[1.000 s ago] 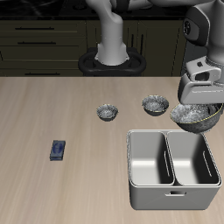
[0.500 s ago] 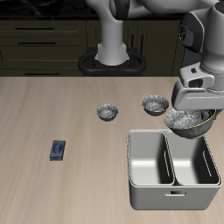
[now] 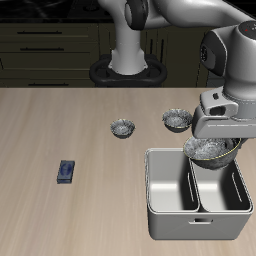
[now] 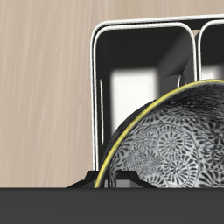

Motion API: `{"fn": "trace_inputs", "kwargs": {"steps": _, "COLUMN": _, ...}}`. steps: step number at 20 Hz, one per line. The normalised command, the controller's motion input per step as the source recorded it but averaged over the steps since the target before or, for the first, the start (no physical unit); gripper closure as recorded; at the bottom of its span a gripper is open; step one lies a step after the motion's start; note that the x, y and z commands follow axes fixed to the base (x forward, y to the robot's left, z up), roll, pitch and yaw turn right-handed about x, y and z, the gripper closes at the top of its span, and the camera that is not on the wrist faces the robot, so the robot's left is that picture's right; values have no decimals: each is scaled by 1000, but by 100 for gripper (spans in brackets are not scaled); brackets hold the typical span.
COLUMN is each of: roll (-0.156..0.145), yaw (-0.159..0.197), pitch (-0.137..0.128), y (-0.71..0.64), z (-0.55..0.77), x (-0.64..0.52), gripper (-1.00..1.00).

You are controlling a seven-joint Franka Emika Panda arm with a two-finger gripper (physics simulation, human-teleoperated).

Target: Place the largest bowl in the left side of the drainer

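The largest bowl, shiny grey with a yellowish rim, hangs tilted in the air with my gripper shut on its rim. It is above the back part of the drainer, a grey two-compartment tub, mostly over the right side and near the divider. The bowl does not touch the tub. In the wrist view the bowl's patterned wall fills the foreground and the drainer's rim and one deep compartment show beyond it. My fingertips are hidden by the bowl.
A tiny bowl and a mid-sized bowl sit on the wooden table behind the drainer. A small blue object lies far off to the side. Dark cabinets stand behind the robot's base.
My gripper has carried the bowl from beside the drainer's back corner toward the table's front and inward, so it now hangs over the tub.
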Motion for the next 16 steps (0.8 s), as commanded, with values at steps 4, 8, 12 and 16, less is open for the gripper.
{"fn": "trace_inputs", "kwargs": {"steps": 4, "roll": 15, "yaw": 9, "pitch": 20, "y": 83, "z": -139, "x": 23, "gripper": 100}}
{"fn": "trace_inputs", "kwargs": {"steps": 8, "roll": 12, "yaw": 17, "pitch": 19, "y": 108, "z": -131, "x": -21, "gripper": 100}}
{"fn": "trace_inputs", "kwargs": {"steps": 12, "roll": 16, "yaw": -3, "pitch": 19, "y": 84, "z": -92, "x": -4, "gripper": 100}}
{"fn": "trace_inputs", "kwargs": {"steps": 16, "roll": 14, "yaw": 19, "pitch": 0, "y": 84, "z": -20, "x": -43, "gripper": 100}}
